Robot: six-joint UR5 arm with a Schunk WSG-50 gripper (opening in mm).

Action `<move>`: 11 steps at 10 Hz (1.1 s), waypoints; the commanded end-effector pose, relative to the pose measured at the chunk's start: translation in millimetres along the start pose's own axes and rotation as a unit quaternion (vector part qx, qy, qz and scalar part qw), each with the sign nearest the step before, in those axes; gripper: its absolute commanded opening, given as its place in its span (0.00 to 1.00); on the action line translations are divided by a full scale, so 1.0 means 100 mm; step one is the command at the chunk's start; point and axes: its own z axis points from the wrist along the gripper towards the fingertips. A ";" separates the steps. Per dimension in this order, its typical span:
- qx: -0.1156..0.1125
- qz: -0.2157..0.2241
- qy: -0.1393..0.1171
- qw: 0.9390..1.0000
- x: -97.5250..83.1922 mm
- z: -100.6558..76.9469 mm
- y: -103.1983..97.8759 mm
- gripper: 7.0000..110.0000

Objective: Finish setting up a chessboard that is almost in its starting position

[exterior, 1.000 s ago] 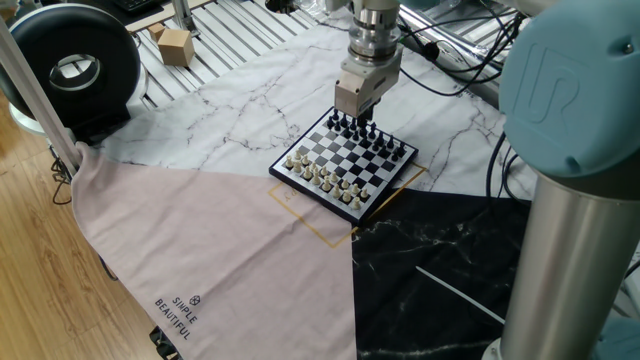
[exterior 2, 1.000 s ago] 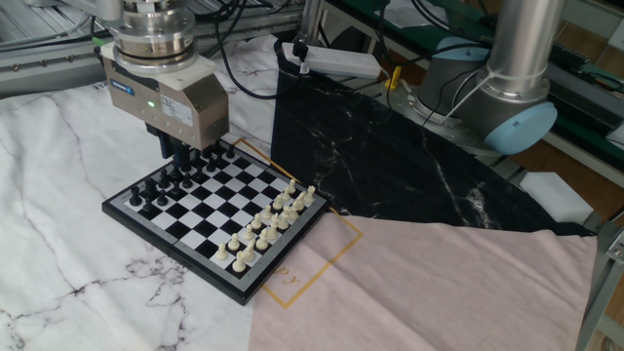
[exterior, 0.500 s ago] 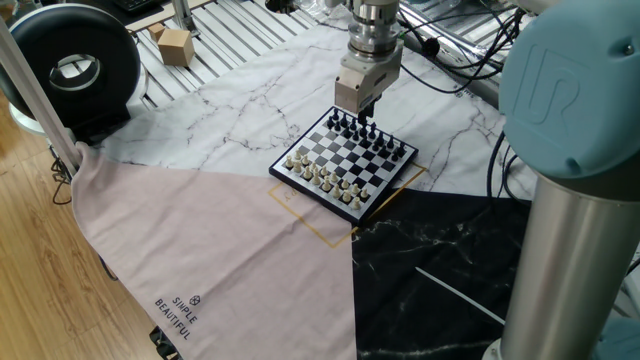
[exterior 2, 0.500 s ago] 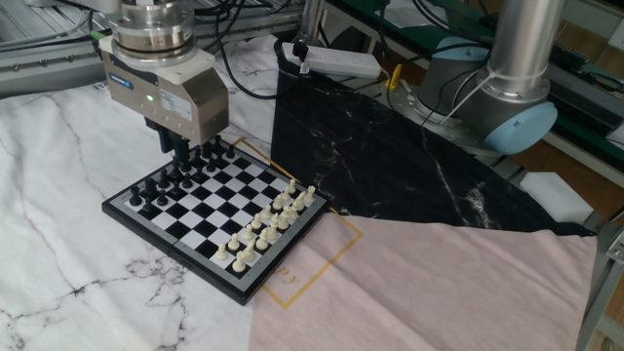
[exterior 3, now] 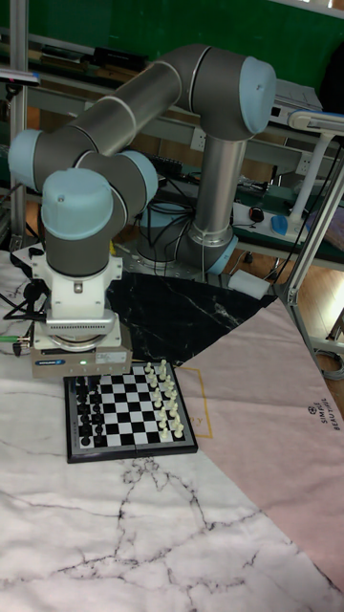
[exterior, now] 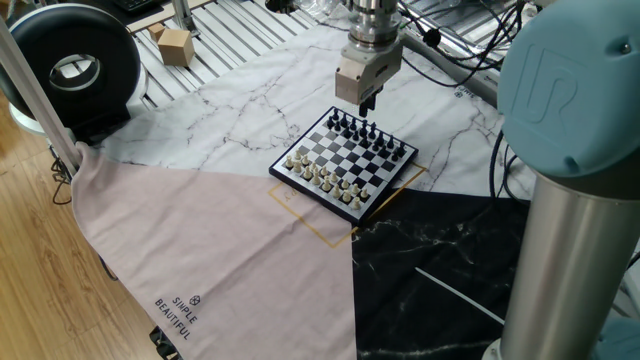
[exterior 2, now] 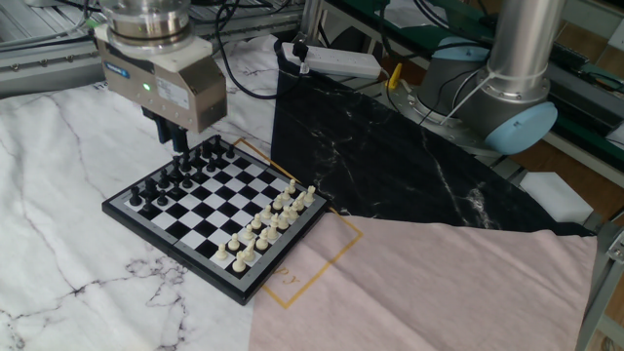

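The chessboard (exterior: pixel 345 160) (exterior 2: pixel 218 201) (exterior 3: pixel 129 409) lies on the white marble sheet, its middle rows bare. Tiny black pieces (exterior: pixel 372 136) (exterior 2: pixel 175 177) fill two rows on the side under the arm. Cream pieces (exterior: pixel 322 173) (exterior 2: pixel 266 220) fill two rows on the opposite side. My gripper (exterior: pixel 366 104) (exterior 2: pixel 178 148) hangs just above the black back row, near the row's middle. Its dark fingers point straight down, stand narrowly apart and are open, with no piece between them. In the tall fixed view the gripper's body hides the fingertips.
A black marble sheet (exterior 2: pixel 390 146) and a pink cloth (exterior: pixel 220 250) adjoin the board, with a yellow square outline (exterior 2: pixel 302 268) at its corner. The arm's base (exterior 2: pixel 507 93) stands behind. A black round device (exterior: pixel 75 65) and a small cardboard box (exterior: pixel 175 45) sit far left.
The gripper has risen straight up from among the black back-row pieces, and its fingers now hang above them. The pieces on the board have not visibly shifted.
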 end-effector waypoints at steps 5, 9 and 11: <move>0.046 0.020 -0.095 0.994 -0.53 -0.65 -0.27 0.00; 0.039 0.011 -0.149 0.988 -0.87 -0.66 -0.30 0.00; 0.029 0.013 -0.147 0.989 -0.91 -0.61 -0.17 0.00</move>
